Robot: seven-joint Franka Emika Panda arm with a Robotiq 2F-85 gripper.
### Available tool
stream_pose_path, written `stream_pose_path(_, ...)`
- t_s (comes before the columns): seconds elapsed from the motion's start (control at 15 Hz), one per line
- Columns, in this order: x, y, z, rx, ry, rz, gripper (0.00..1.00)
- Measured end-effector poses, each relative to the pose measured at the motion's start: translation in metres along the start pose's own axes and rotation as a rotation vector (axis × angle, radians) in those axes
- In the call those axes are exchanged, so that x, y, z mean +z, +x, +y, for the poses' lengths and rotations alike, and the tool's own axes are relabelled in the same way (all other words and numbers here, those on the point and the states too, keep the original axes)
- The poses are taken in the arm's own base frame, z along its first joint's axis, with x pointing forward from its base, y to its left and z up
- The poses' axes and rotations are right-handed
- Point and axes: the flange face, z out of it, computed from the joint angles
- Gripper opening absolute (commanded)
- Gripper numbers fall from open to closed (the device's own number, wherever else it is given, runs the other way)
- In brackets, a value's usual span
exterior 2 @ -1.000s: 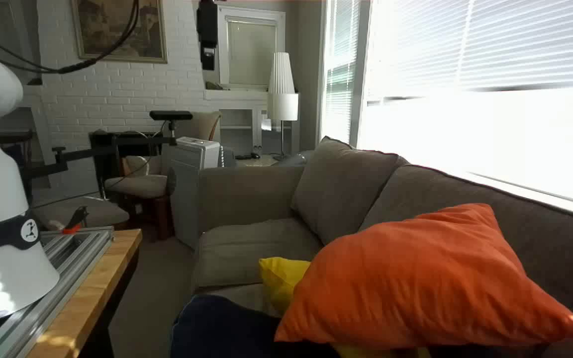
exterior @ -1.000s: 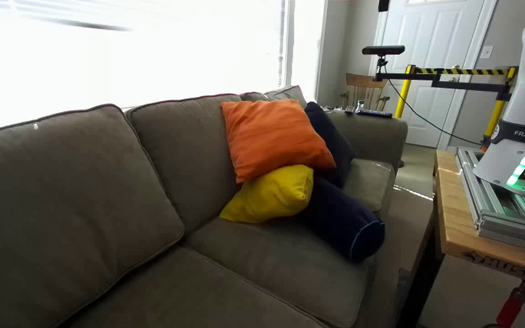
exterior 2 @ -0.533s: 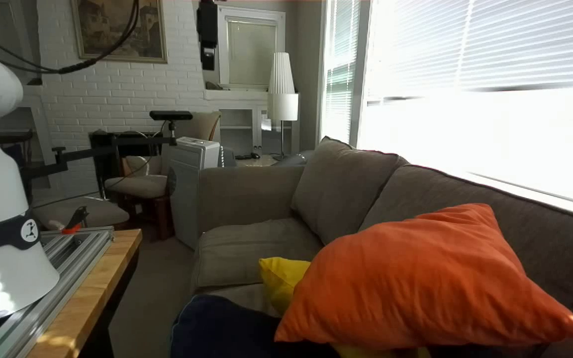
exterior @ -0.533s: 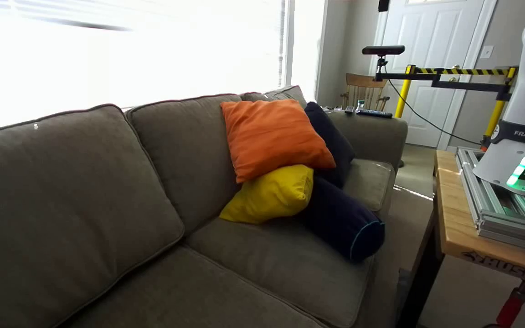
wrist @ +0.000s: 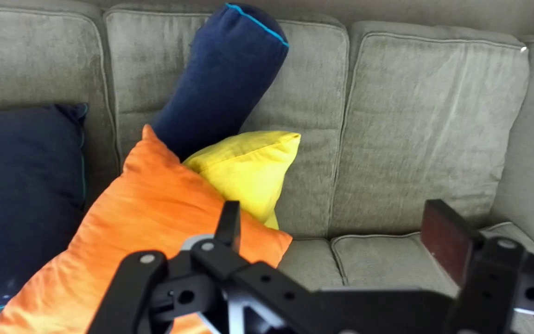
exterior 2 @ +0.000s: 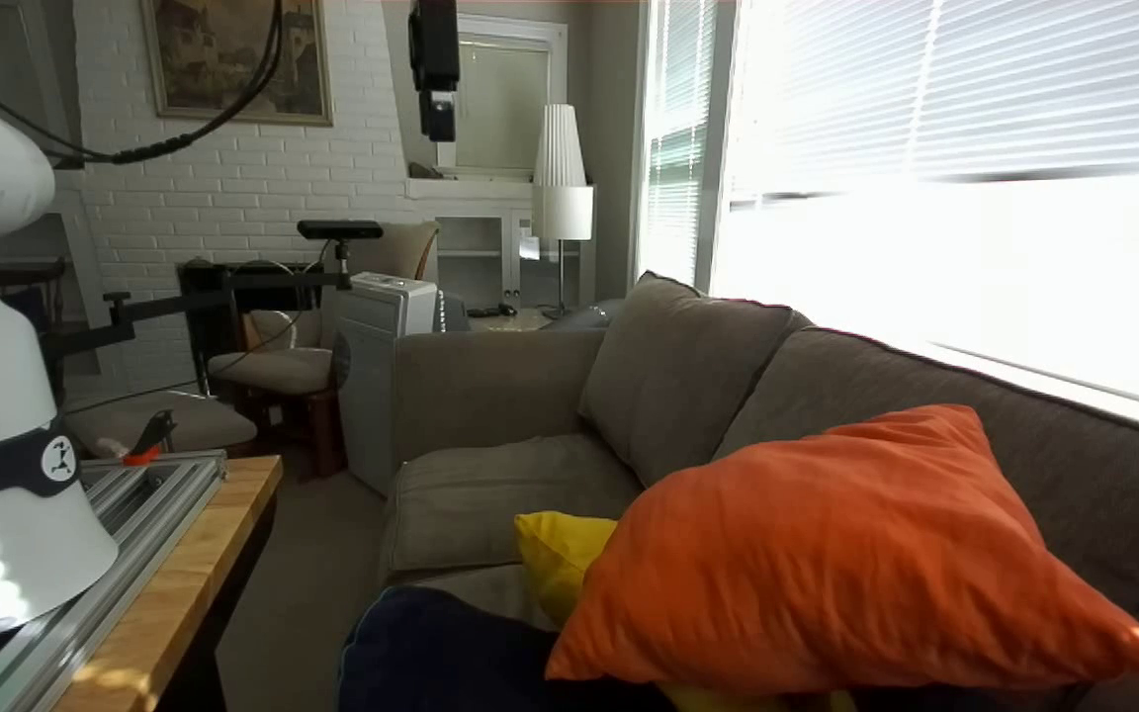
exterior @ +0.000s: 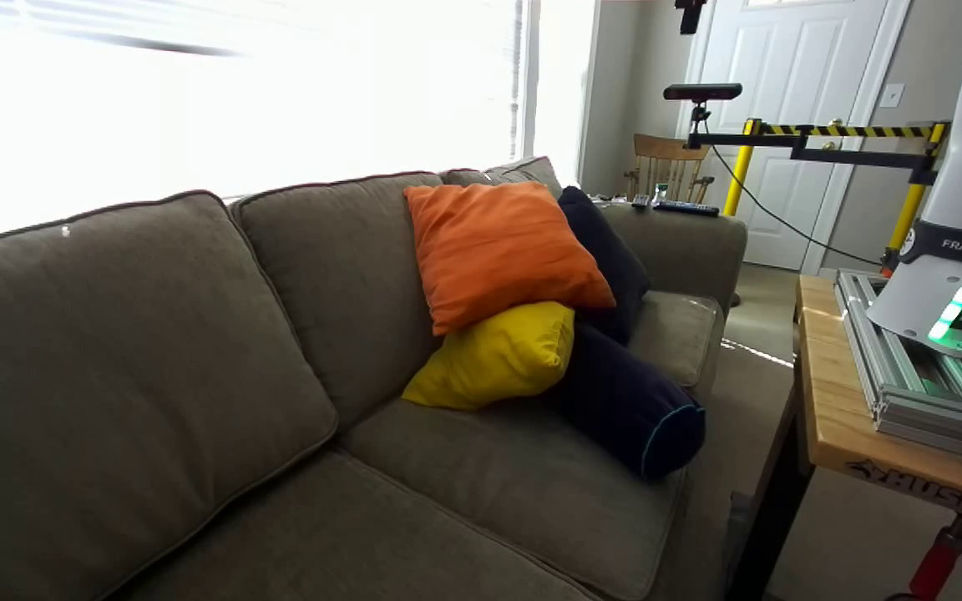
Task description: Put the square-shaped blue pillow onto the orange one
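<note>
The square-shaped blue pillow (wrist: 21, 195), dark navy with bright blue piping, lies at the left edge of the wrist view, partly cut off. In an exterior view this blue pillow (exterior: 610, 259) leans behind the orange one (exterior: 502, 250). Plump and bright, the orange pillow (exterior 2: 856, 554) rests against the sofa back, over part of a yellow pillow. My gripper (wrist: 334, 215) hangs above the sofa, jaws wide apart, with sofa fabric and the edges of the orange and yellow pillows seen beyond the gap. Its left finger overlaps the orange pillow (wrist: 146, 208) in the wrist view, apparently well above it.
A yellow pillow (wrist: 248, 167) and a navy bolster (wrist: 225, 79) lie beside the orange pillow. Bare grey-brown sofa seat (exterior: 481, 492) extends around them. The robot base stands on a wooden bench (exterior: 832, 401); a camera arm (exterior: 815, 146) reaches across behind the sofa's armrest.
In the last half second the dark end of the arm at the top of both exterior views has shifted slightly, coming lower in one of them. The pillows have stayed put.
</note>
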Motion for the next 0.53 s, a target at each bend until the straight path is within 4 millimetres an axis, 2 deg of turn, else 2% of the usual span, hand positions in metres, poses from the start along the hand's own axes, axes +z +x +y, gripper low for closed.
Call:
stream_pose_path(0.27, 0.016, 0.004, 0.037, -0.028, -0.029, 0.074, 1.0)
stream_pose_path(0.53, 0.033, 0.003, 0.058, -0.027, -0.045, 0.119, 1.0)
